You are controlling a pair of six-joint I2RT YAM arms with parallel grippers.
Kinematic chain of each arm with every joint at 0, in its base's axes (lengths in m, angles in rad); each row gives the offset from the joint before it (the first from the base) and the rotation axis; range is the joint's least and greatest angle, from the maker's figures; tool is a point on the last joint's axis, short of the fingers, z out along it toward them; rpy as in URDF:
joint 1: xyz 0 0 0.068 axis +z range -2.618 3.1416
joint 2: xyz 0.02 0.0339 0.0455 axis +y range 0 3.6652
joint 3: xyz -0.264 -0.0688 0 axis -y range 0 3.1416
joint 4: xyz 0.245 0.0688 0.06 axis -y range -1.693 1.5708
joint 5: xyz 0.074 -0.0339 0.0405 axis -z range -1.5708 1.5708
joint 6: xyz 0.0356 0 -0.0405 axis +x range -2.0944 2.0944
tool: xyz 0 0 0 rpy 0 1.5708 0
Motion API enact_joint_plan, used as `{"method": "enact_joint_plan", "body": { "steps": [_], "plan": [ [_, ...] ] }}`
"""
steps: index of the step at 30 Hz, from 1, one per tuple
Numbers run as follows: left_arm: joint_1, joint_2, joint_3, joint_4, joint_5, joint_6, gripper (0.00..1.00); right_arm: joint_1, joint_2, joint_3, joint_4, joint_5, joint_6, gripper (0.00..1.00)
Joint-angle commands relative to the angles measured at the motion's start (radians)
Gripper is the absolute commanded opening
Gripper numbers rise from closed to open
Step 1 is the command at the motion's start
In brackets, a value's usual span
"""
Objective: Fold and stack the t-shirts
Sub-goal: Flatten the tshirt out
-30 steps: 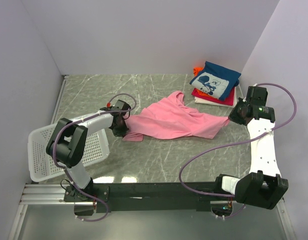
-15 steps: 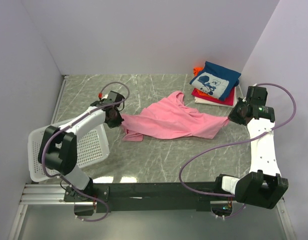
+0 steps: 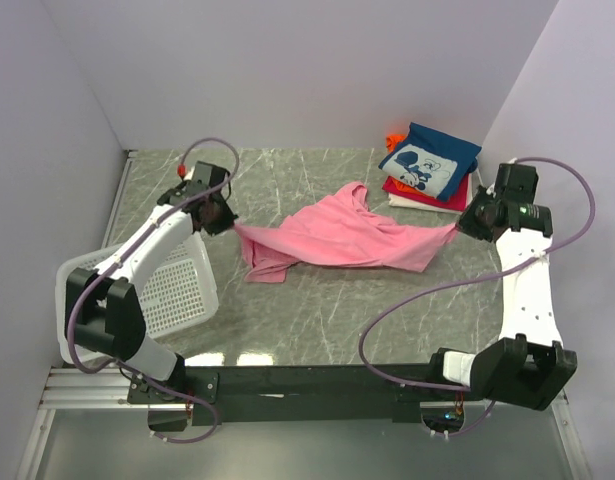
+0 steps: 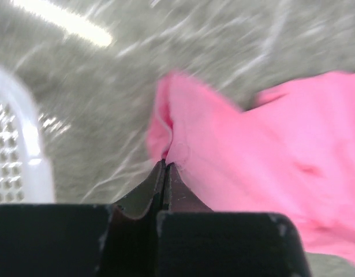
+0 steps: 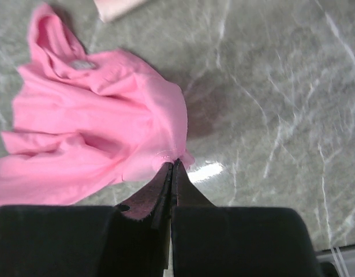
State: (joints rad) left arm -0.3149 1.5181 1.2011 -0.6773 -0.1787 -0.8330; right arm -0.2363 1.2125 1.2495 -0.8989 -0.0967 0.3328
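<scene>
On the gray marble desk (image 3: 317,300) a stack of folded shirts (image 3: 427,170) is already done, while just left of that stack the pink shirt (image 3: 337,238) hangs crumpled and unfolded between the left claw (image 3: 230,222) and the right claw (image 3: 459,228), each clamped tight on one end of it, so I judge its folding and stacking not yet done.

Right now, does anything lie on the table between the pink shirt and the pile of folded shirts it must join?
Nothing visible does. Bare table separates the pink shirt from the pile at the back right. The right gripper, pinching the shirt's corner, sits just in front of the pile.
</scene>
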Motion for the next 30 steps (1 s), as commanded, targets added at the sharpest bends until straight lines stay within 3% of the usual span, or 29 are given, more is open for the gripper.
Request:
{"method": "enact_joint_plan", "body": {
  "steps": [1,10,19,26,30],
  "plan": [
    [0.016,-0.038,0.126,0.064,0.045,0.002,0.0,-0.009,0.03,0.116,0.057,-0.037,0.025,0.0],
    [0.079,-0.067,0.422,0.106,0.088,-0.012,0.0,-0.009,0.073,0.479,0.106,-0.124,0.127,0.0],
    [0.112,-0.321,0.365,0.251,0.035,-0.077,0.0,-0.009,-0.03,0.669,0.199,-0.126,0.184,0.0],
    [0.112,-0.544,0.31,0.312,-0.131,-0.046,0.0,-0.008,-0.064,0.856,0.181,-0.074,0.187,0.0],
    [0.112,-0.587,0.324,0.298,-0.179,-0.015,0.0,-0.006,-0.054,0.944,0.19,-0.08,0.212,0.0]
  ]
}}
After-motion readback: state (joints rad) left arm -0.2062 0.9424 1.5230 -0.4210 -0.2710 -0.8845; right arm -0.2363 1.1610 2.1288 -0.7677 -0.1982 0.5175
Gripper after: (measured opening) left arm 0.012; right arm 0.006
